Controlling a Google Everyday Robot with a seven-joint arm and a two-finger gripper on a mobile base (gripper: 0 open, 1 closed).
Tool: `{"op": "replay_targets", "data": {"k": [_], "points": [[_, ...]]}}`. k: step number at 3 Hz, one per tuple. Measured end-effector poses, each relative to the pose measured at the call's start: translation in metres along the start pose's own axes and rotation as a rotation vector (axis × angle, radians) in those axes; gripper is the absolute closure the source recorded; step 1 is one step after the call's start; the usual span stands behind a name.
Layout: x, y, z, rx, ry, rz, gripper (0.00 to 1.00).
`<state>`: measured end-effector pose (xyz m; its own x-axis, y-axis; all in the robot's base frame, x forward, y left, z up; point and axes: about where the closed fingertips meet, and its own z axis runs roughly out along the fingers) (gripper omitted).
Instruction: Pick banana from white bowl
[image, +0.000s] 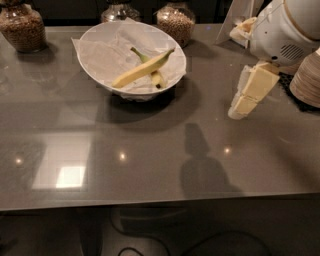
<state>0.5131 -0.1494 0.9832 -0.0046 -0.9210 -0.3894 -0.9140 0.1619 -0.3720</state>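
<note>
The banana (142, 69) is long, pale yellow and nearly straight. It lies aslant in the white bowl (95, 35), which is lined with crinkled white paper and stands at the back left of the grey table. A shorter banana (156, 80) with a green stem and a dark end lies partly under it. My gripper (239, 109) hangs from the white arm at the right. It points down to the left, high above the table, well to the right of the bowl and apart from it. It holds nothing.
Three glass jars of grains stand along the back: one at the left (22, 29) and two behind the bowl (119, 11) (176, 21). Stacked beige cups (307, 75) stand at the right edge. A white stand (239, 15) is at the back right. The table's front edge (150, 202) runs across below.
</note>
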Motion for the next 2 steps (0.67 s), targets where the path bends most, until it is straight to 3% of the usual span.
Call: {"op": "replay_targets", "data": {"k": [1,2], "points": [[-0.0431,-0.0465,0.0375,0.022,-0.151,-0.070,0.00],[-0.0431,-0.0466,0.0375,0.022,-0.151,-0.070,0.00]]}}
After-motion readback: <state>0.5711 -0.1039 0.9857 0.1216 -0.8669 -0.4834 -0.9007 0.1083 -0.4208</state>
